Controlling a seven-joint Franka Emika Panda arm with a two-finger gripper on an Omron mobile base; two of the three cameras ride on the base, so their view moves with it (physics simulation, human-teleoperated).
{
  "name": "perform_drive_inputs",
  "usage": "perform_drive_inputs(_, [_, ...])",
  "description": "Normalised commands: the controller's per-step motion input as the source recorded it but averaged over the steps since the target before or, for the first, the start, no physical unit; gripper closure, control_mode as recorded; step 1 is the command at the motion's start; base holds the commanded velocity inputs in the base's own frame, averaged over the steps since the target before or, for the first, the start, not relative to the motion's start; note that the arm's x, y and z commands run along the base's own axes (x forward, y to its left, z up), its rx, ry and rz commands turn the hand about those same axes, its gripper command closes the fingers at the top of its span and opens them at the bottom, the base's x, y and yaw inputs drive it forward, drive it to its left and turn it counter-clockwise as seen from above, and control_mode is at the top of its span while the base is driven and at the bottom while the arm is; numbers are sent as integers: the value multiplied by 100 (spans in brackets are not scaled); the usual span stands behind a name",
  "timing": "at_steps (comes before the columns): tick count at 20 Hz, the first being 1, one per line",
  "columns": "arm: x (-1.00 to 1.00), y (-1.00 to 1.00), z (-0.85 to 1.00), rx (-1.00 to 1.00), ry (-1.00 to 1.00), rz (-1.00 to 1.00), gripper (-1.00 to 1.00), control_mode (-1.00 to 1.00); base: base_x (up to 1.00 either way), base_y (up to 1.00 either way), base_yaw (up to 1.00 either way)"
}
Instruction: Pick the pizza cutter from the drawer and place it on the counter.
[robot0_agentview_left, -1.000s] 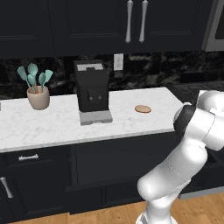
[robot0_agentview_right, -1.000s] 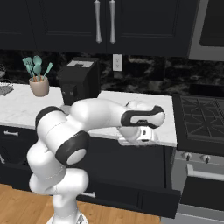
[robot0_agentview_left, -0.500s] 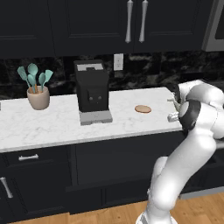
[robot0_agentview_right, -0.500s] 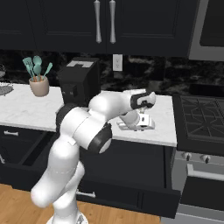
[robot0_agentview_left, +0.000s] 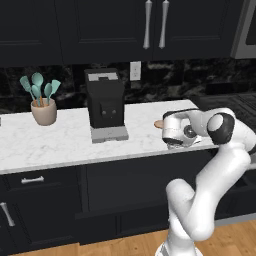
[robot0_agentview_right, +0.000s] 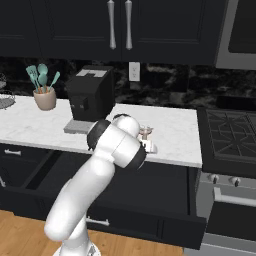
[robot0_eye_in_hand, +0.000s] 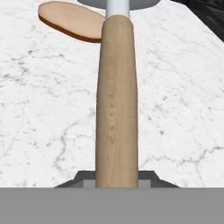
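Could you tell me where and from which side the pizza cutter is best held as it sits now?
By its tan wooden handle, from the butt end, along its length. In the hand view the pizza cutter runs straight out from the gripper over the counter, wheel end farthest away near the brown disc; the long handle suits two fingers, the wheel does not.

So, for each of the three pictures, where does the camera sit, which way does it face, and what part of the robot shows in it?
Left base view: behind the arm on its left, facing the counter and coffee machine; the white arm rises at lower right.
Right base view: behind on the right, facing the same counter and the open drawer; the arm rises at lower left.
Hand view: on the hand, looking along the gripper at the marble; the pizza cutter handle fills the middle, the brown disc beyond.
Both base views share the coffee machine and the utensil pot.
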Motion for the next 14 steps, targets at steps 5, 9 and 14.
perform_drive_inputs(5, [72, -45, 55, 21, 25, 0, 100, -100, 0, 0, 0])
perform_drive_inputs(9, [84, -58, 81, 24, 18, 0, 100, -100, 0, 0, 0])
perform_drive_inputs(14, [97, -36, 46, 15, 20, 0, 100, -100, 0, 0, 0])
